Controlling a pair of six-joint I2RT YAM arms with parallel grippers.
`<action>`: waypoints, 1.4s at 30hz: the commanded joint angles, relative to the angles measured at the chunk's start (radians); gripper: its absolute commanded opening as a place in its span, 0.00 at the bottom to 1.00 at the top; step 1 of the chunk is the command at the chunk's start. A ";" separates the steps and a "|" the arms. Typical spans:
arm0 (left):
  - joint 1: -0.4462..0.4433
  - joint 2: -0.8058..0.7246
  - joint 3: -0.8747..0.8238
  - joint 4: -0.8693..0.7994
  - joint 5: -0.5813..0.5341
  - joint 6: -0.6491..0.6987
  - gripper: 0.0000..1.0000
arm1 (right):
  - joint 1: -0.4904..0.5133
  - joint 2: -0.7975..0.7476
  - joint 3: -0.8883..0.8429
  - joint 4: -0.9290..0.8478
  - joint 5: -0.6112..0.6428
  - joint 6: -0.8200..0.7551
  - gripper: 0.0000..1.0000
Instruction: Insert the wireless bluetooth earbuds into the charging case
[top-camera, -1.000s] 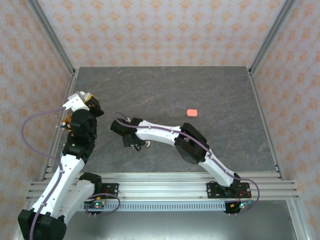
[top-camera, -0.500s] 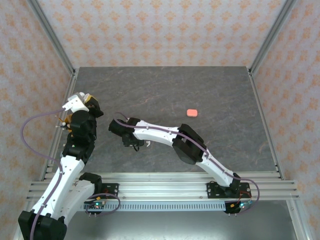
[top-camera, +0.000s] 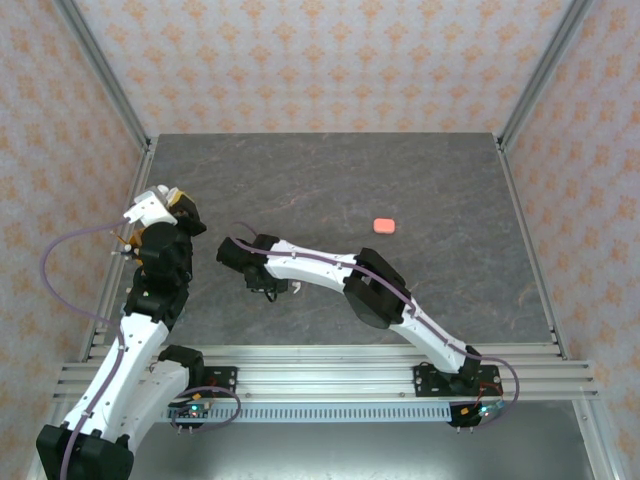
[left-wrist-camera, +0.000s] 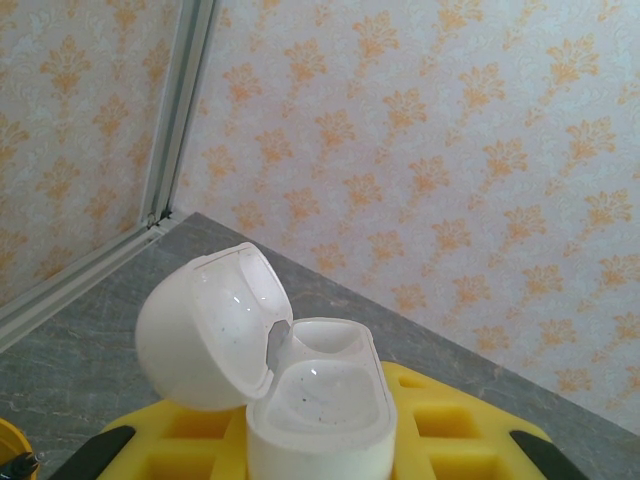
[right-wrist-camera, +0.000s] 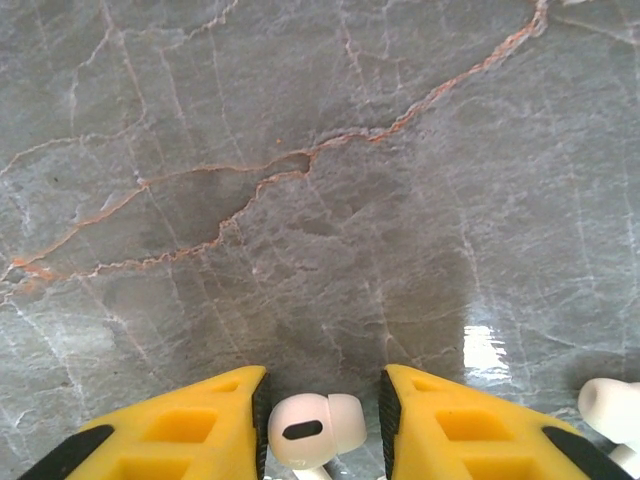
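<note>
Right gripper (right-wrist-camera: 322, 418): down at table level, yellow jaws bracketing one small white stemmed plastic earbud (right-wrist-camera: 305, 430) that lies on its side. Stands narrower than a second ago and has stopped closing. Shows one pad against the bud and a sliver of gap at the other. Cannot confirm a firm clamp yet.

Second white earbud (right-wrist-camera: 612, 405): lies just beside one finger, outside the jaws, untouched.

Left gripper (left-wrist-camera: 320, 445): raised near the left edge of the table, clamped on a white rounded glossy charging case (left-wrist-camera: 320, 410). Holds it upright, lid hinged back, both wells looking empty. Shows no change in grip or position over the last second.

Small coral-pink rounded case (top-camera: 384, 226): sits shut on the dark grey veined tabletop (top-camera: 450, 180), just behind the right arm's elbow.

Assessment: pick-up of the first white bud under way, not complete. Leaves no bud seated so far. Calls for a lift, a carry across to the held case, and stem-down alignment with a well. Risk: smooth bud rolling or squirting out of the jaws.
</note>
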 joint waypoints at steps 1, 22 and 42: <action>0.010 -0.016 -0.015 0.014 -0.027 -0.017 0.00 | 0.024 0.058 0.007 -0.018 -0.036 0.042 0.35; 0.010 -0.017 -0.018 0.013 -0.017 -0.029 0.00 | 0.044 0.050 0.016 -0.038 -0.027 0.072 0.38; 0.010 -0.032 -0.028 0.006 -0.013 -0.031 0.00 | 0.017 0.084 0.035 -0.049 0.009 0.094 0.36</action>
